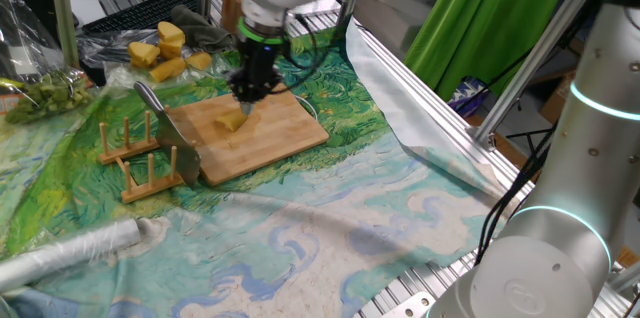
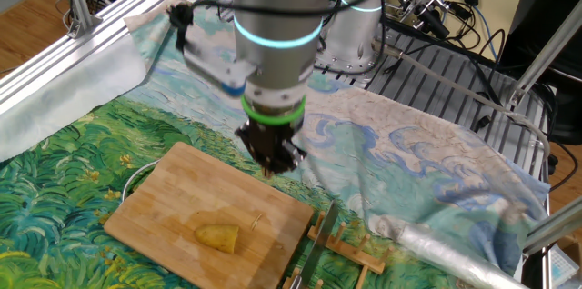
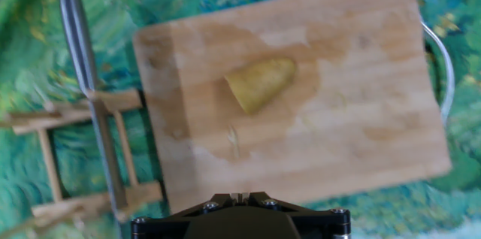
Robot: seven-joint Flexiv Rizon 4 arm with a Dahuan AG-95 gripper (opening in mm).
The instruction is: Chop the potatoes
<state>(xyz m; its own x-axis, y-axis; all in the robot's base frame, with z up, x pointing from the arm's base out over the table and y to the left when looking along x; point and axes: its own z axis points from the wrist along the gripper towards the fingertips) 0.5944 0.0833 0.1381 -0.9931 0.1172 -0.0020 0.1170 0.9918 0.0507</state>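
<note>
Black two-finger gripper (image 2: pixel 270 164) pinched fully closed, nothing in it, pointing straight down over the far edge of the rectangular light-wood chopping board (image 2: pixel 164 198). Fingertips hang well above the board, clear of it as far as I can tell.

Small pale-yellow unpeeled potato chunk (image 3: pixel 261 83) lies alone near the board's middle, cut flat at one end, on a damp-looking patch. In the hand view it sits just ahead of the fingers; not touched.

Steel-bladed kitchen knife (image 3: pixel 89 89) rests edge-down across a slotted wooden rack (image 1: pixel 140 163) just beside the board's short edge, handle free; probably parked that way so closed-then-opened fingers can take it from above.

Bigger deep-yellow blocky chunks (image 1: pixel 165 46) sit well apart at the far left of one fixed view, likely spare stock.

Green-blue painted-pattern cloth (image 1: pixel 330 218) covers the table.

Judgement: chopping not begun; knife must be picked first.
</note>
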